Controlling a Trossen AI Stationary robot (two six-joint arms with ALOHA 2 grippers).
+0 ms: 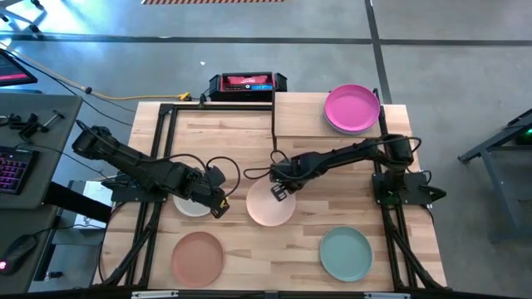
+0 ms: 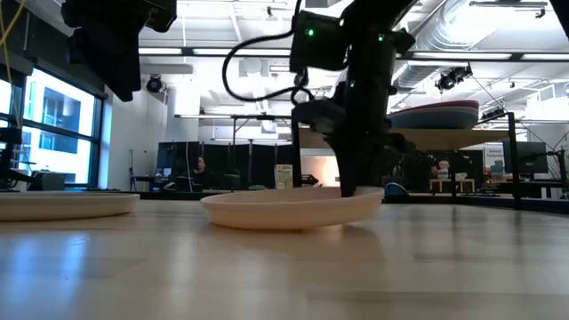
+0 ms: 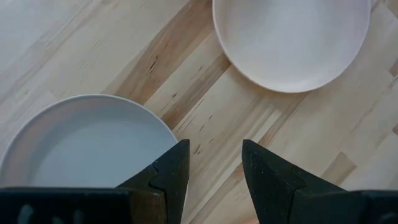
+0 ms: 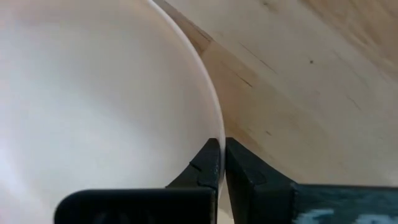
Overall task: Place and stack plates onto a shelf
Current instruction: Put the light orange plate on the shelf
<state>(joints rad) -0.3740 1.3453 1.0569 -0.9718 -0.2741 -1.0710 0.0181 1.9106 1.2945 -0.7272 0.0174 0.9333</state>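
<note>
Peach plate [image 4: 93, 93] sat mid-bench, its rim clamped in my right pincer [image 4: 221, 163] on the side facing the shelf [image 1: 332, 124], which lay beyond toward the right rear corner. My left pincer [image 3: 214, 168] gaped over bare wood beside the cream plate [image 3: 81, 149].

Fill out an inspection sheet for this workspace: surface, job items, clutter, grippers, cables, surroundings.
Surface: light-wood tabletop, bare between the plates.
Job's things: peach plate at centre; cream plate to its left, partly under the left arm; terracotta plate and teal plate along the near edge; magenta plate tops a stack on the shelf.
Clutter: nothing seen.
Grippers: right gripper shut on the peach plate's rim; left gripper open, above bare wood between the cream and peach plates.
Cables: black loop by the left arm; yellow cable on the floor.
Surroundings: red-and-black device behind the table; keyboard on the side desk.
</note>
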